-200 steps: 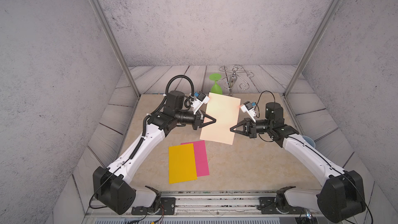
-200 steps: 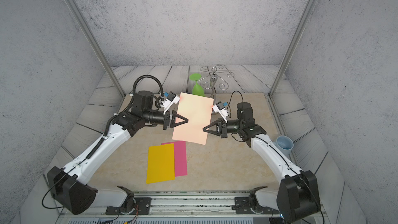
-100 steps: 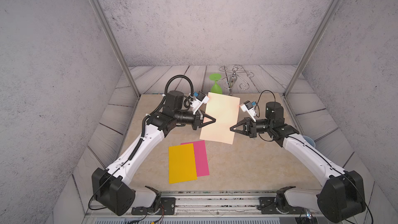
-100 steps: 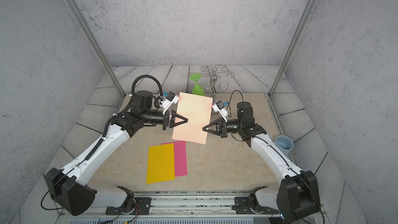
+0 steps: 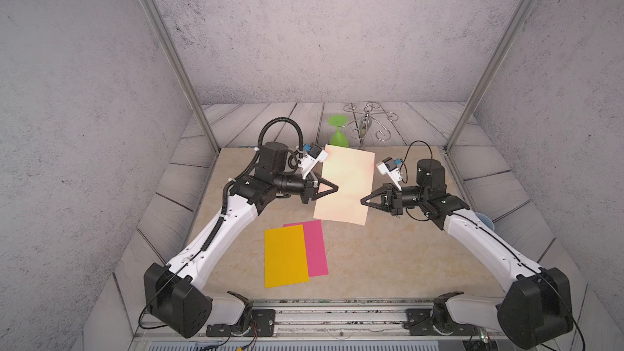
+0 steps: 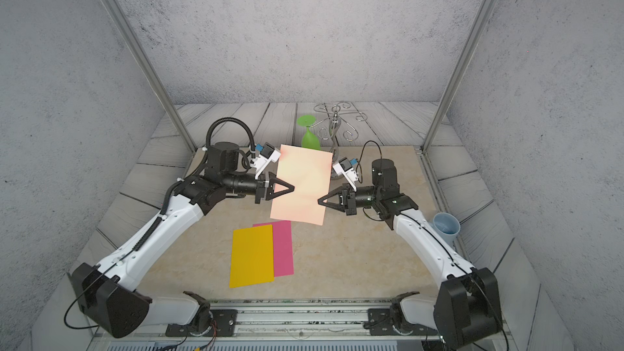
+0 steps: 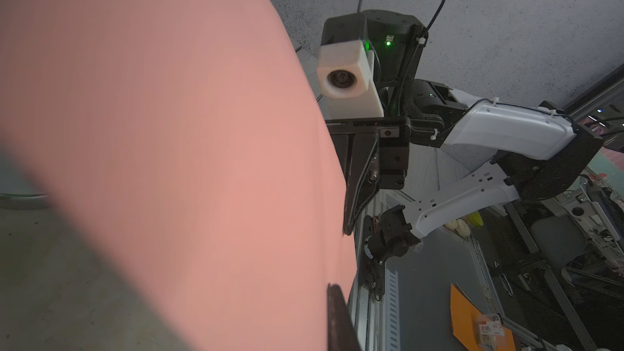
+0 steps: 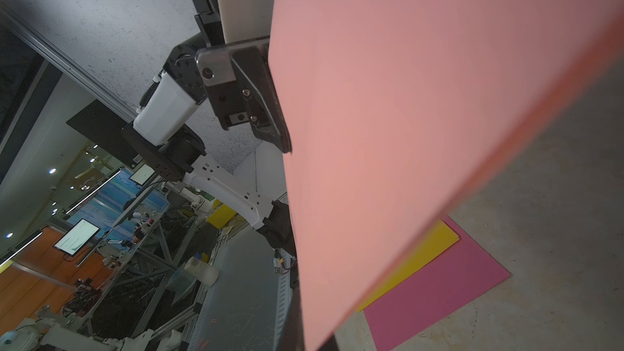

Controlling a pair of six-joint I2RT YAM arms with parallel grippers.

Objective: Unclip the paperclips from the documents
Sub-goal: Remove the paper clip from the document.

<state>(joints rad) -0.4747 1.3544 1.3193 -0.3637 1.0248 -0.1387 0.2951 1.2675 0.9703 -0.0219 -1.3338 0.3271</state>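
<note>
Salmon-pink document (image 5: 347, 177), held above table (image 5: 388, 258), nipped along one long edge by left gripper (image 5: 334, 188) and along the opposite edge by right gripper (image 5: 364, 201) (both clamped tight on the paper). Beneath, flat on table: golden yellow document (image 5: 285, 256) partly overlapping magenta document (image 5: 316, 248). Behind: green glass (image 5: 338, 135), wire stand (image 5: 368, 123).

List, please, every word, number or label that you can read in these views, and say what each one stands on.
"3": on the label of a small clear packet lying on an orange sheet, left wrist view; its smaller print is too small to read.
The monitor screens, right wrist view: lit, but too blurred to read.
The salmon pink sheet, yellow sheet and magenta sheet: no print shows.
</note>
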